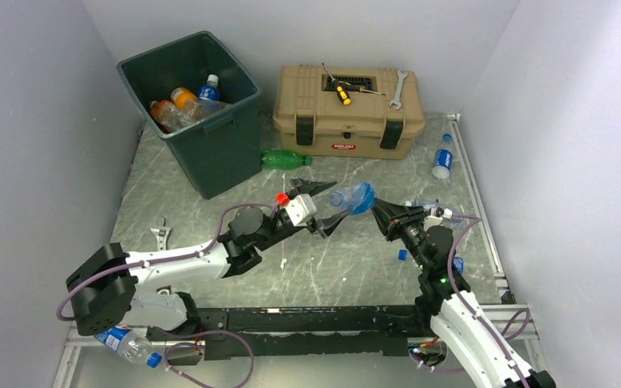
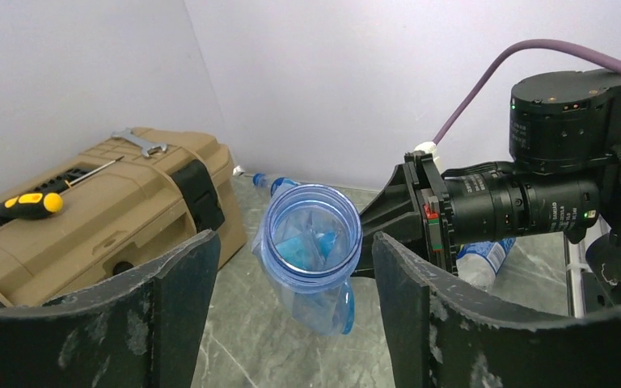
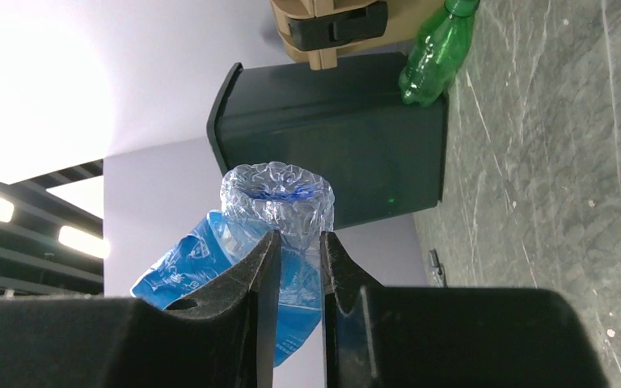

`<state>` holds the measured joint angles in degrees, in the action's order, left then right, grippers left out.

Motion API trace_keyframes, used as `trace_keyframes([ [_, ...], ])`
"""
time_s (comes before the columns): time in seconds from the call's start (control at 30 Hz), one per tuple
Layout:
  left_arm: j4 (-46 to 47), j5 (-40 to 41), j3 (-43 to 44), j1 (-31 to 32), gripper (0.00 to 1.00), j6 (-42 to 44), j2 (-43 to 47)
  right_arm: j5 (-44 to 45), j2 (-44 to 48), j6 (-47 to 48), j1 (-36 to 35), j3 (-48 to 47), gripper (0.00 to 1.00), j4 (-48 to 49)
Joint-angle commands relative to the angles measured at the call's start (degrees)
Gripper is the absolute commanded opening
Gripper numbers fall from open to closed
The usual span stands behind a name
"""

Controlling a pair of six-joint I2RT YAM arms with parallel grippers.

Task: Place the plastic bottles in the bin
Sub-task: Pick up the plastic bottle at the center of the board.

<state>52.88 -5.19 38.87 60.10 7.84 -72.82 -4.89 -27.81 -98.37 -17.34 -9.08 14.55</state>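
Marbled tabletop point(image 1: 210, 210), right jaws clamping crushed bottle point(image 2: 311, 242), left jaws open around it, bin point(image 1: 218, 149) interior overhead only

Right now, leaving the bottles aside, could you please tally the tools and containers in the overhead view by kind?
Bin: 1
Toolbox: 1
Screwdrivers: 2
Wrenches: 2, the lid wrench and the loose wrench
Total: 6
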Motion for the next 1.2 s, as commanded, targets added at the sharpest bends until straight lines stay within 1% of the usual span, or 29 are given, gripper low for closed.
trace_keyframes([
  [0.0,2.3,1.18,2.83,0.29,0.71,-1.31,-1.27,-1.84,-0.14,0.75,-0.06,-2.17,0.0,1.82],
  [0.07,1.69,0.75,3.42,0.29,0.63,-1.7,-1.88,-2.11,-0.24,1.04,-0.12,-2.06,0.0,1.88],
  [0.1,1.95,0.56,3.48,0.29,0.56,-1.95,-2.25,-2.33,-0.34,1.19,-0.14,-2.13,0.0,1.89],
  [0.17,3.05,0.59,3.57,0.29,0.37,-2.39,-2.81,-2.8,-0.44,1.83,-0.12,-2.22,0.0,2.08],
  [0.23,3.77,0.65,3.69,0.29,0.22,-2.68,-3.12,-3.74,-0.81,3.33,-0.1,-2.38,0.0,2.92],
  [0.27,3.82,0.69,3.81,0.29,0.13,-2.8,-3.12,-4.63,-1.04,4.99,-0.12,-2.62,0.08,3.49],
  [0.3,3.76,0.73,3.96,0.29,0.05,-2.82,-3.01,-6.07,-1.4,7.09,-0.08,-3.23,0.28,3.33],
  [0.33,3.48,1.04,4.08,0.29,0.0,-2.83,-2.85,-7.95,-1.83,9.7,-0.06,-4.42,0.53,2.62],
  [0.37,2.96,1.42,4.1,0.29,0.0,-2.91,-2.32,-9.94,-2.16,13.51,0.12,-6.31,0.72,0.17],
  [0.43,0.42,3.01,4.09,0.29,0.0,-2.4,-0.22,-13.19,-2.69,23.6,1.28,-12.14,0.98,-9.35],
  [0.47,-2.33,4.38,4.42,0.29,0.0,-2.16,1.53,-14.02,-3.04,29.78,1.93,-15.57,1.0,-14.73],
  [0.5,-7.25,4.95,5.32,0.24,0.0,-1.84,3.5,-14.46,-3.25,35.99,2.38,-19.19,1.0,-19.8],
  [0.53,-14.51,7.45,7.22,0.08,0.0,-1.22,5.98,-15.02,-3.3,42.68,2.64,-22.15,1.0,-23.2],
  [0.57,-24.4,9.01,10.32,-0.28,0.0,-1.47,8.3,-15.87,-2.99,49.04,2.66,-25.03,1.0,-25.7],
  [0.6,-33.89,8.29,14.22,-1.5,0.0,-2.56,9.92,-17.11,-2.32,55.79,2.67,-27.54,1.0,-27.55],
  [0.63,-43.56,4.56,18.56,-4.06,0.0,-4.25,10.8,-19.79,-1.3,61.31,2.62,-29.15,1.0,-28.66],
  [0.67,-51.88,-1.56,22.34,-7.46,0.0,-6.0,11.15,-20.8,-0.25,66.49,2.07,-30.34,1.0,-29.8],
  [0.7,-58.47,-8.35,27.26,-11.07,0.0,-8.31,10.8,-18.34,1.01,70.06,0.17,-31.22,1.0,-31.52],
  [0.77,-68.68,-22.46,33.69,-17.91,0.0,-12.28,8.95,-15.87,2.84,74.46,-5.2,-30.88,1.0,-31.41],
  [0.83,-76.03,-36.63,39.13,-22.5,0.0,-14.59,5.81,-17.11,2.85,77.08,-8.26,-30.21,0.99,-30.76],
  [0.87,-77.29,-42.73,40.71,-23.73,0.0,-15.85,4.52,-18.84,2.91,78.19,-9.3,-29.65,0.98,-28.86],
  [0.9,-76.57,-48.26,41.11,-24.33,0.0,-17.62,3.61,-21.13,3.42,78.62,-10.39,-28.86,0.98,-27.0],
  [1.0,-68.69,-60.24,39.32,-24.67,0.0,-24.38,2.16,-29.23,3.32,77.75,-12.03,-27.73,1.0,-18.78],
  [1.07,-59.0,-65.56,36.63,-24.68,0.0,-31.5,2.07,-33.86,1.03,76.28,-12.26,-28.2,1.0,-15.45],
  [1.13,-50.85,-67.09,34.24,-24.68,0.0,-36.31,2.22,-36.32,-1.14,74.6,-12.56,-28.58,1.0,-12.26],
  [1.17,-48.73,-67.34,33.69,-24.68,0.0,-37.49,2.24,-36.7,-1.81,73.76,-12.73,-28.43,1.0,-10.67],
])
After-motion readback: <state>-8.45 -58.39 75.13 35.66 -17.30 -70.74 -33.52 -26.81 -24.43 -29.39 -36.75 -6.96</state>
